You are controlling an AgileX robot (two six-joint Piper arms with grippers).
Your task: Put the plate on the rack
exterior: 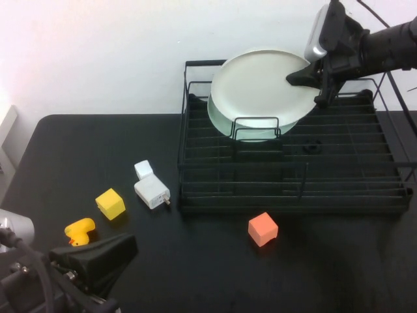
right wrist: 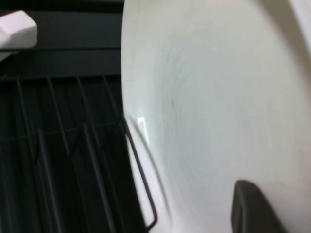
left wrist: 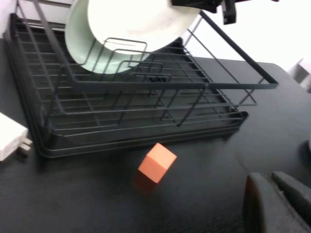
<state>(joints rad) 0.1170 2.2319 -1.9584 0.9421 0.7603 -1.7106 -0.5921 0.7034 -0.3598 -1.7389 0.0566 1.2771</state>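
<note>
The white plate [exterior: 260, 85] stands on edge in the back of the black wire rack [exterior: 293, 193], leaning against a pale green plate [exterior: 220, 120] behind it. My right gripper [exterior: 311, 77] is opening at the white plate's right rim; in the right wrist view one dark finger [right wrist: 252, 206] lies over the plate's face [right wrist: 218, 97] and the other is hidden behind it. The plate [left wrist: 141, 22] and rack [left wrist: 146, 83] also show in the left wrist view. My left gripper [exterior: 120, 251] is shut and empty, raised over the table's front left.
An orange cube [exterior: 262, 229] lies just in front of the rack. A white charger [exterior: 152, 193], a small white block [exterior: 143, 169], a yellow cube [exterior: 110, 203] and a yellow duck [exterior: 79, 230] lie left of the rack, near my left gripper.
</note>
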